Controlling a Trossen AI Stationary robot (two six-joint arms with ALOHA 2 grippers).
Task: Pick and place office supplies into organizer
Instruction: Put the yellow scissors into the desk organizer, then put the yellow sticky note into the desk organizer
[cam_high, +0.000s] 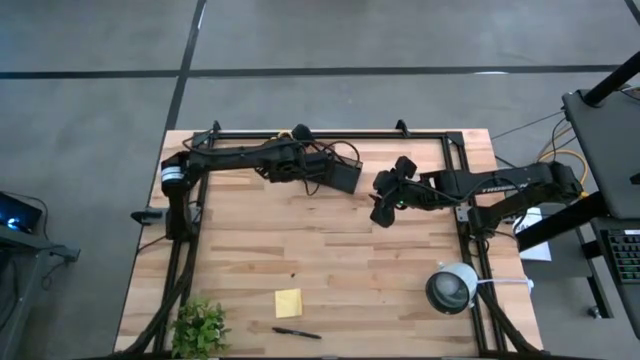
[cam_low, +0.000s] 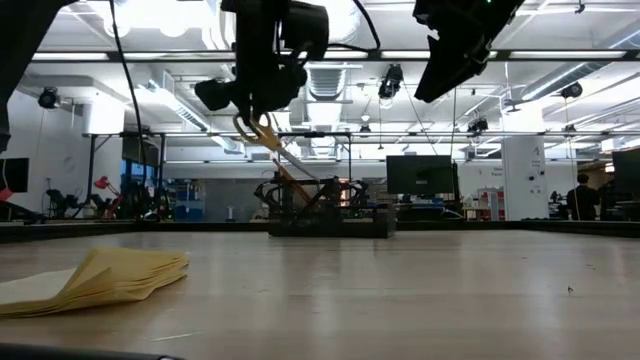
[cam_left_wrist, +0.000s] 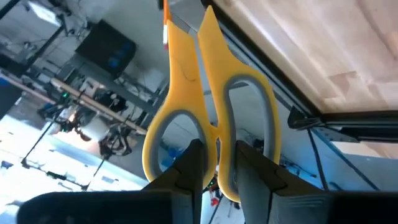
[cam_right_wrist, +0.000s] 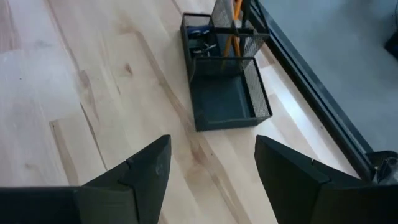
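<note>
My left gripper (cam_left_wrist: 217, 152) is shut on the yellow-handled scissors (cam_left_wrist: 205, 81), up above the table's far edge (cam_high: 290, 135), just left of the organizer (cam_high: 343, 178). The organizer is a dark mesh box (cam_right_wrist: 227, 93) on the table with an orange pencil (cam_right_wrist: 233, 28) standing in its tall compartment. In the low view the scissors (cam_low: 265, 130) hang below the gripper (cam_low: 265, 100), above and left of the organizer (cam_low: 330, 220). My right gripper (cam_right_wrist: 211, 149) is open in the air, right of the organizer (cam_high: 383, 205). A yellow sticky-note pad (cam_high: 288, 302) and a black pen (cam_high: 297, 333) lie near the front edge. My left gripper pinches the scissors at their handle end, where the two loops' inner bars (cam_left_wrist: 219, 140) meet between its two fingers. One finger (cam_left_wrist: 193, 165) lies over each loop. The fingers lie along the scissors, whose blades point away from them. The scissors are lifted clear of the table, slanting downward.
A green plant (cam_high: 200, 328) stands at the front left corner and a round grey-white lamp (cam_high: 452, 288) at the front right. A black frame (cam_high: 420, 135) runs along the table's far edge. Bare wood (cam_high: 330, 250) lies between the organizer and the sticky-note pad.
</note>
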